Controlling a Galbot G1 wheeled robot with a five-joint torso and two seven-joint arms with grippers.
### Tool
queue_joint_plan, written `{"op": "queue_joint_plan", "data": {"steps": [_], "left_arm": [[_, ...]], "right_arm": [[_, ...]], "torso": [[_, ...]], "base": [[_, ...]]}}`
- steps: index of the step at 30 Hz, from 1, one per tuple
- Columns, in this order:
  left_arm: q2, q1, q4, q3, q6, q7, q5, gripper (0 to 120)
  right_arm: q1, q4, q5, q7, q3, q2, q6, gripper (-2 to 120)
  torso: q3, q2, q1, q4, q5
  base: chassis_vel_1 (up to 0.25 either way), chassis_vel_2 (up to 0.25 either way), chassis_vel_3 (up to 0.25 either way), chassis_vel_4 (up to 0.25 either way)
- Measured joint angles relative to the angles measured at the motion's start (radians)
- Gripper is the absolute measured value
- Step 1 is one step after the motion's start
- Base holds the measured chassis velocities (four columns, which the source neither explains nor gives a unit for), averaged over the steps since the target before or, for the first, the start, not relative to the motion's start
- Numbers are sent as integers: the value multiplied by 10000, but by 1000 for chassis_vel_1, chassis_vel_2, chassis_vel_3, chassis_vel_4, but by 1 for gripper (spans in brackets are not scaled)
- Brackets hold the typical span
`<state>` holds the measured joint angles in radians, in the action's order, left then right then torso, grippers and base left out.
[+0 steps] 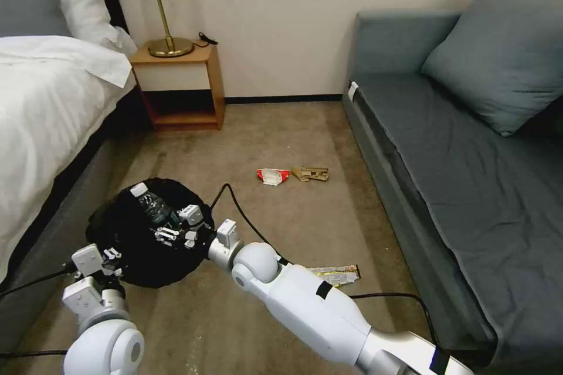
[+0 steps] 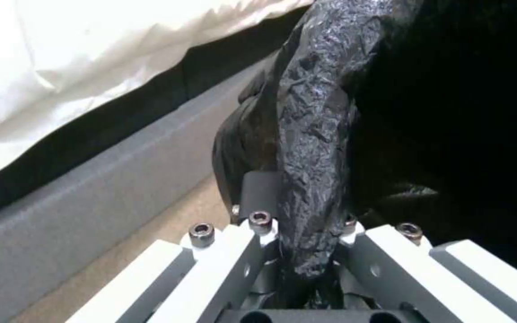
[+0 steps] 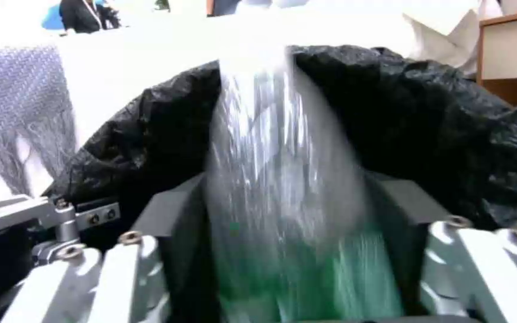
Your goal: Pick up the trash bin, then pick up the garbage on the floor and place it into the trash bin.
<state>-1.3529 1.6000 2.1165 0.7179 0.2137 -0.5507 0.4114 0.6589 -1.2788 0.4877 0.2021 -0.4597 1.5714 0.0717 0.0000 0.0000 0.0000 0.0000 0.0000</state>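
Note:
The black trash bin [image 1: 126,266] with its bag liner hangs near the floor beside the bed. My left gripper [image 1: 108,261] is shut on its near rim, and the crinkled bag [image 2: 318,112] is pinched between the fingers [image 2: 300,211]. My right gripper [image 1: 176,225] hovers over the bin's mouth, open. The clear bottle [image 1: 151,204] with a white cap lies streaked between its spread fingers [image 3: 285,197], above the liner [image 3: 438,116]. On the carpet lie a red-and-white packet [image 1: 272,176], a brown paper scrap [image 1: 311,173] and a gold-yellow wrapper [image 1: 337,274].
A white bed [image 1: 47,99] runs along the left, close to the bin. A wooden nightstand [image 1: 182,88] with a lamp stands at the back. A grey-blue sofa [image 1: 469,158] lines the right. A black cable [image 1: 246,220] runs along my right arm.

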Motion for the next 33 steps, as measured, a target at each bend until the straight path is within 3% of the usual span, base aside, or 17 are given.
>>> {"op": "queue_joint_plan", "data": {"steps": [2,3,8,14,19,21,23,26,33], "left_arm": [[0,0,0,0,0,0,0,3],[-2,-22,-40,-13,-5,4,-6,3],[11,-68,-105,-24,-13,6,-12,3],[139,-80,-155,45,-15,9,18,3],[296,-5,-139,183,-15,7,135,3],[364,50,-136,301,-17,0,186,3],[388,74,-131,332,-22,0,207,3],[476,149,-112,442,-61,-1,252,3],[370,176,-141,408,-173,-1,179,3]], "right_arm": [[0,0,0,0,0,0,0,69],[35,-130,-1,-19,-41,-126,-31,80],[73,-375,-16,-155,-97,-311,-46,98],[-77,-841,-15,-194,28,-781,-342,100],[-219,-1407,-98,384,472,-1913,-1171,100],[-144,-1633,-184,1231,1039,-2700,-2005,100],[-97,-1639,-287,1506,1217,-2975,-2177,100],[187,-1327,-996,2143,1745,-3904,-2407,100],[988,397,-2515,3162,2882,-4410,-2067,100]], "torso": [[0,0,0,0,0],[0,0,0,0,0],[0,0,0,0,0],[0,0,-1,1,1],[0,0,0,1,3],[0,0,0,-1,3],[0,0,0,0,3],[0,0,0,-3,4],[0,0,0,-2,4]], "base": [[0,0,0,0],[0,0,0,0],[0,0,0,0],[0,0,0,0],[0,0,0,0],[0,0,0,0],[0,0,0,0],[0,0,0,0],[0,0,0,0]]}}
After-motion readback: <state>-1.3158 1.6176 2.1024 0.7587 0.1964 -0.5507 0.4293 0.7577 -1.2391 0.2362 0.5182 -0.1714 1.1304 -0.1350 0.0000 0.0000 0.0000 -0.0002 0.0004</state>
